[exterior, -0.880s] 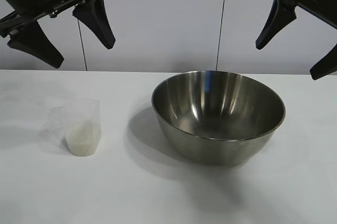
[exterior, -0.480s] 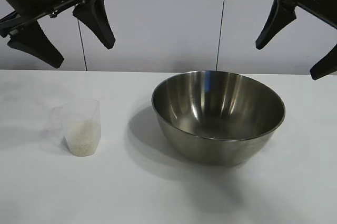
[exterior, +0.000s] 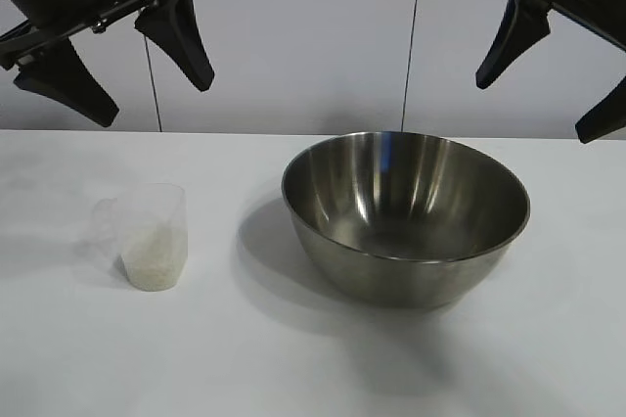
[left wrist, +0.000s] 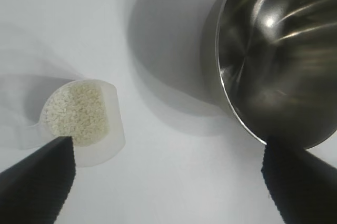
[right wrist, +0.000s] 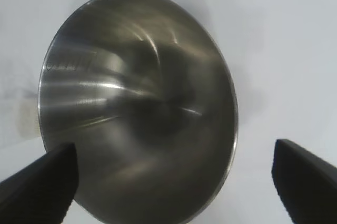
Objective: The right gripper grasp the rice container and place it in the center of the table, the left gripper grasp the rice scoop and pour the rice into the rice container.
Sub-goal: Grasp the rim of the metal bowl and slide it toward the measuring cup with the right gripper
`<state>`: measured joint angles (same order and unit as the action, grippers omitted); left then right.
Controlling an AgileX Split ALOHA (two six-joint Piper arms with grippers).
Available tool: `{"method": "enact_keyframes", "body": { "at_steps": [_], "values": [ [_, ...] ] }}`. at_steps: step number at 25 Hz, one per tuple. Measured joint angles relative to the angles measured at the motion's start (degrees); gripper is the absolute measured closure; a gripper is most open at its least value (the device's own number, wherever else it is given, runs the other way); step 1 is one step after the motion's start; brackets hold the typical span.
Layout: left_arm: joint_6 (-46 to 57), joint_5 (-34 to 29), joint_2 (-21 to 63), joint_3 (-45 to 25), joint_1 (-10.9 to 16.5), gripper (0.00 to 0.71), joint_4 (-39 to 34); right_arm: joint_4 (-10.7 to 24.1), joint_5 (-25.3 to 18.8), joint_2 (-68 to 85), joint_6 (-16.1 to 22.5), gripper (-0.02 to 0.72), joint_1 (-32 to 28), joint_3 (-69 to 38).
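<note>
The rice container (exterior: 406,221), a big shiny steel bowl, stands empty on the white table (exterior: 293,358), a little right of the middle. Left of it stands the rice scoop (exterior: 152,236), a small clear plastic cup, upright, with a heap of white rice (exterior: 152,262) in its bottom. My left gripper (exterior: 155,102) hangs open high above the scoop. The right gripper (exterior: 533,112) hangs open high above the bowl's right side. In the left wrist view the scoop (left wrist: 81,119) and the bowl (left wrist: 279,56) lie far below the open gripper (left wrist: 167,150). In the right wrist view the bowl (right wrist: 137,108) lies far below the open gripper (right wrist: 175,148).
A pale panelled wall (exterior: 293,35) closes off the back of the table. Bare tabletop (exterior: 235,241) separates the scoop from the bowl, and more runs along the front edge.
</note>
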<state>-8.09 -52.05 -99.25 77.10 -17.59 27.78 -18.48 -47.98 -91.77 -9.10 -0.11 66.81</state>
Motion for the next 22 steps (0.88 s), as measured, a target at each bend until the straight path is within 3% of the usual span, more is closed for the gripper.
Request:
{"method": "enact_keyframes", "body": {
  "at_steps": [13, 22],
  "values": [
    [0.0, 2.7, 0.0, 0.0, 0.0, 0.016, 0.1, 0.7, 6.7, -11.8, 0.0, 0.009, 0.0, 0.0],
    [0.0, 4.1, 0.0, 0.0, 0.0, 0.016, 0.1, -1.6, 10.2, -16.7, -1.8, 0.009, 0.0, 0.0]
  ]
}}
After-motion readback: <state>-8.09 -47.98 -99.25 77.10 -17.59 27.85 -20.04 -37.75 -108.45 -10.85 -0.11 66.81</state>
